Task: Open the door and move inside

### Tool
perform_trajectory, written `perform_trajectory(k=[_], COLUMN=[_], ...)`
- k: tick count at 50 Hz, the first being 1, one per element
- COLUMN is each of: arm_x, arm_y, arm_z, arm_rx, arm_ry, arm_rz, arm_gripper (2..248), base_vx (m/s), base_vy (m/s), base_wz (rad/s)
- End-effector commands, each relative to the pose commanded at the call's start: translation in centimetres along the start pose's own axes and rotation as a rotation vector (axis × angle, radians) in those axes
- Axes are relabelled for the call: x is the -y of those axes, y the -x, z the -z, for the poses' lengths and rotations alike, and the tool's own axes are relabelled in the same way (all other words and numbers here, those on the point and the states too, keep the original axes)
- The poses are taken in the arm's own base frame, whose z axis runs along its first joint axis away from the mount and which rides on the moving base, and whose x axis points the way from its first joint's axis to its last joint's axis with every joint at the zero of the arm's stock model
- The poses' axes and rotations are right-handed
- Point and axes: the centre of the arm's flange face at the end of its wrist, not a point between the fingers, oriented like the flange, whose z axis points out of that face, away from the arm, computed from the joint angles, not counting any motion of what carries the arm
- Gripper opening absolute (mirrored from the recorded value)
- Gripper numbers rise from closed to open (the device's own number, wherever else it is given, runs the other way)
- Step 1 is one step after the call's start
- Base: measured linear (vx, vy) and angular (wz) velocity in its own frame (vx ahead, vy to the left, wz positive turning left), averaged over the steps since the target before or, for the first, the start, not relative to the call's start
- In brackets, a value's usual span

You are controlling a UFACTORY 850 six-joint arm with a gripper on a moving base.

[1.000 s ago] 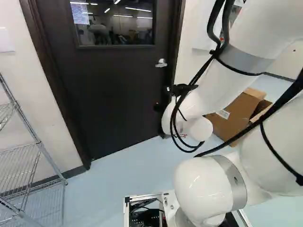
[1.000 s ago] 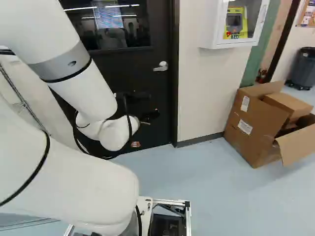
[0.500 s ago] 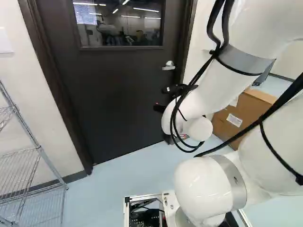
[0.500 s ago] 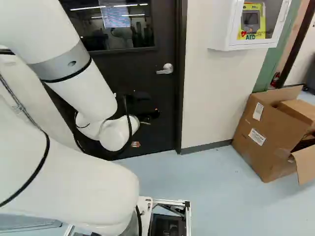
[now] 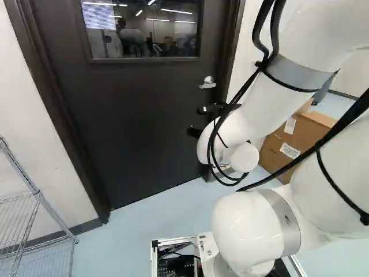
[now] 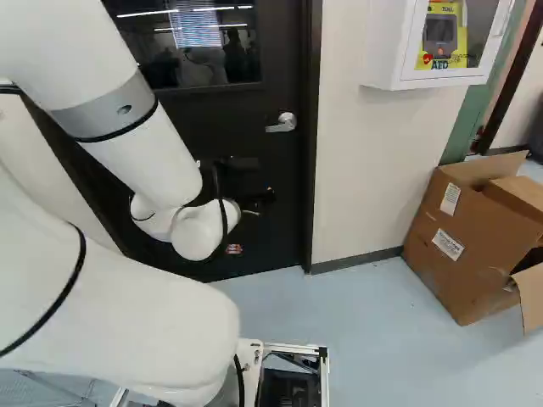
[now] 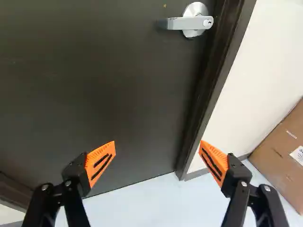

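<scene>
one silver handle (image 7: 182,23) on the closed dark door (image 7: 94,94)

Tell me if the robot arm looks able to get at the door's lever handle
Probably yes: the gripper is open and nothing shows between it and the lever handle, though the gripper would likely have to rise toward it first.
</scene>
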Motion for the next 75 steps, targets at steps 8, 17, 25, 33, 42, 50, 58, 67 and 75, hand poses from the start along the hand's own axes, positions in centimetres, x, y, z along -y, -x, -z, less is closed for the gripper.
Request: perform_trajectory(k=[8, 17, 25, 33, 42, 50, 58, 67, 75], arm_x=[0.0, 0.0, 0.0, 0.0, 0.1, 0.2, 0.4, 0.5, 0.7], arm_y=[0.0, -0.2, -1.0, -2.2, -3.8, -5.2, -6.5, -8.1, -9.4], arm_z=[0.0, 0.0, -0.4, -1.4, -2.7, -3.8, -5.0, -6.4, -7.6], arm_rx=[0.0, -0.005, -0.022, -0.04, -0.059, -0.076, -0.093, -0.113, -0.13], arm_ry=[0.0, 0.0, 0.0, -0.001, -0.003, -0.007, -0.01, -0.014, -0.017], arm_rz=[0.0, 0.0, 0.0, 0.0, 0.001, 0.002, 0.003, 0.004, 0.005], arm_gripper=[247, 247, 247, 247, 247, 247, 247, 247, 247], base_vx=[0.003, 0.0, 0.0, 0.0, 0.0, 0.0, 0.0, 0.0, 0.0], base_vy=[0.0, 0.0, 0.0, 0.0, 0.0, 0.0, 0.0, 0.0, 0.0], base_wz=[0.0, 0.0, 0.0, 0.0, 0.0, 0.0, 0.0, 0.0, 0.0])
